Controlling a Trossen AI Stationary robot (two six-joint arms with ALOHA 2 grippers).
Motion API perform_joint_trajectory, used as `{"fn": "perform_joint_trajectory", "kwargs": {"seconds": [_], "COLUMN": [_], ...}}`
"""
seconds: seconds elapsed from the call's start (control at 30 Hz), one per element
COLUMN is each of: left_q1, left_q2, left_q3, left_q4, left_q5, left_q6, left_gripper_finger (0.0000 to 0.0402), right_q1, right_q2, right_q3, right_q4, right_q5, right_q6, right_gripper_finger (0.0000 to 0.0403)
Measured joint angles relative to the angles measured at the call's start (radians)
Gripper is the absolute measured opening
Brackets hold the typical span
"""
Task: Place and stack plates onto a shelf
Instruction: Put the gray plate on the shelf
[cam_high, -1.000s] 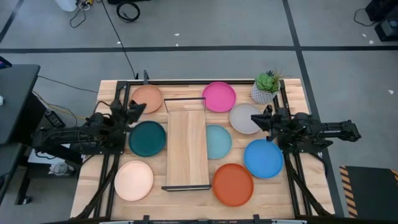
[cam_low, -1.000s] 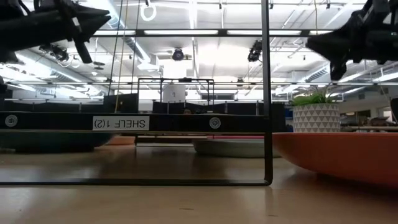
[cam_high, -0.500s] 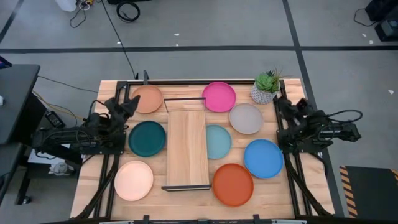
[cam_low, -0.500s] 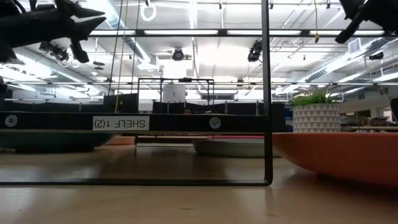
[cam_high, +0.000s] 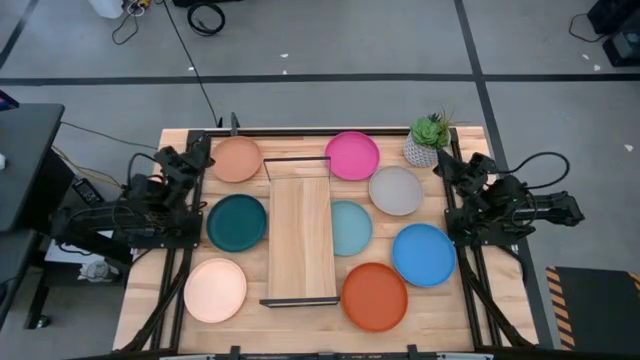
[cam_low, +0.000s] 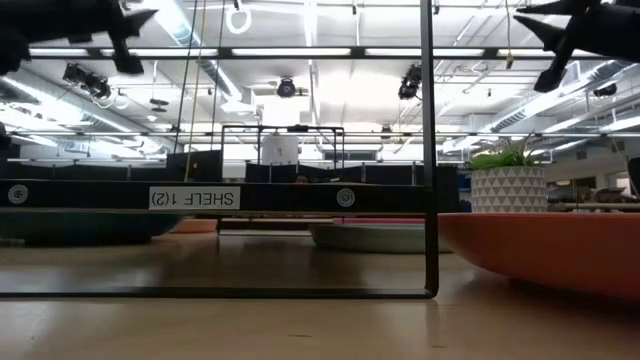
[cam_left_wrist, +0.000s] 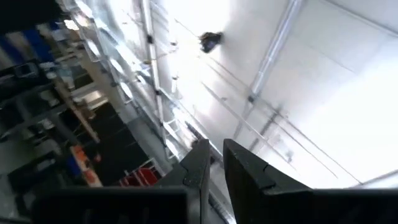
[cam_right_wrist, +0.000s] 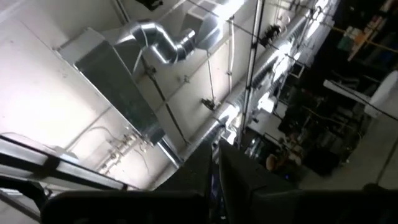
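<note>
Change: both arms pulled back from the plates since a second ago, now tucked at the tabletop sides, wrists aimed up.
Left gripper: narrow, empty, left of shelf.
Right gripper: fingers nearly together, empty, right of shelf.
Shelf: bare; no plate on it.
Plates: red-orange plate nearest, magenta plate farthest; all around shelf.
Meaning: stacking not begun.

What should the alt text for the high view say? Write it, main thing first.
An empty light-wood shelf lies mid-table with eight plates flat around it: three left, five right. The left gripper and right gripper are raised at the table's sides, holding nothing; a potted plant stands at the far right corner.
</note>
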Motion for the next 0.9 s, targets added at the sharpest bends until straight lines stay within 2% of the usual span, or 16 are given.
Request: {"fn": "perform_joint_trajectory", "kwargs": {"seconds": [0.1,0.23,0.33,0.43,0.73,0.9], "left_q1": [0.0,0.0,0.0,0.0,0.0,0.0], "left_q2": [0.013,0.02,0.032,0.045,0.079,0.101], "left_q3": [0.079,0.2,0.285,0.355,0.443,0.445], "left_q4": [-0.093,-0.356,-0.573,-0.707,-0.837,-0.844], "left_q5": [0.038,0.049,0.049,0.054,0.072,0.133], "left_q6": [0.046,0.062,0.063,0.066,0.081,0.075], "left_gripper_finger": [0.0052,0.0052,0.0052,0.0052,0.0052,0.0052], "right_q1": [0.0,0.0,0.0,0.0,0.0,0.0], "right_q2": [0.017,0.06,0.111,0.174,0.414,0.537], "right_q3": [0.002,0.055,0.138,0.252,0.604,0.733], "right_q4": [0.043,-0.036,-0.188,-0.418,-1.047,-1.295], "right_q5": [-0.016,-0.054,-0.062,-0.061,-0.057,-0.065], "right_q6": [-0.042,-0.053,-0.056,-0.066,-0.103,-0.109], "right_gripper_finger": [0.0027,0.0023,0.0022,0.0022,0.0022,0.0022]}}
